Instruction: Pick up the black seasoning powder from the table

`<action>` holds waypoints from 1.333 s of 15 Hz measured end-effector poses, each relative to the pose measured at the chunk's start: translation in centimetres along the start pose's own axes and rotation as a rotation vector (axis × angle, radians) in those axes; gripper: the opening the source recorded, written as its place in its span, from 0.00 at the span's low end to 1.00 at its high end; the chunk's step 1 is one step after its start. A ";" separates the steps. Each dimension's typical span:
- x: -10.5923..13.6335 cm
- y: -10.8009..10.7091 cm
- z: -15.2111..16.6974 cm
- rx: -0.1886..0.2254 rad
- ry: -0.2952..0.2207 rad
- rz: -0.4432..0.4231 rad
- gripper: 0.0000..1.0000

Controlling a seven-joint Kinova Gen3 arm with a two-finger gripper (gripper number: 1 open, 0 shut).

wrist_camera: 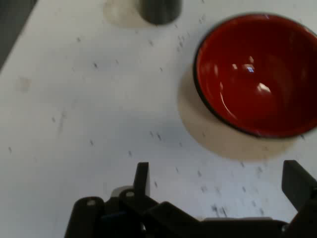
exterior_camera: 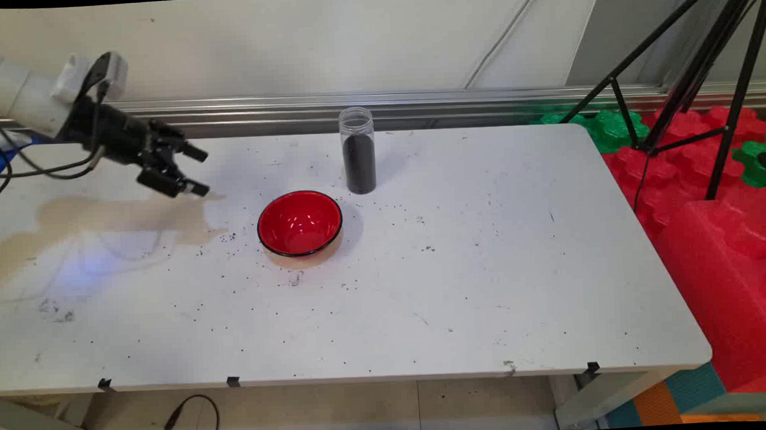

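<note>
My black gripper hangs open above the table's back left, pointing steeply down and to the right, with nothing between its fingers. To its right a red bowl with a black rim stands empty on the white table. In the hand view the bowl lies ahead at the upper right. Behind the bowl stands a clear plastic jar, upright, without a lid, filled about two thirds with dark grains. Only the jar's dark base shows in the hand view, at the top edge.
Small dark grains lie scattered over the table round the bowl. A black tripod stands off the table's right end among red and green foam blocks. A metal rail runs along the wall behind.
</note>
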 end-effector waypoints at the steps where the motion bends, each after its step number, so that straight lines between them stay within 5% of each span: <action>1: 0.7 -0.3 0.5 0.005 0.009 0.000 1.00; 11: 5.0 -2.8 4.2 0.020 0.082 0.038 1.00; 20: 7.2 -6.3 7.7 -0.020 0.158 0.105 1.00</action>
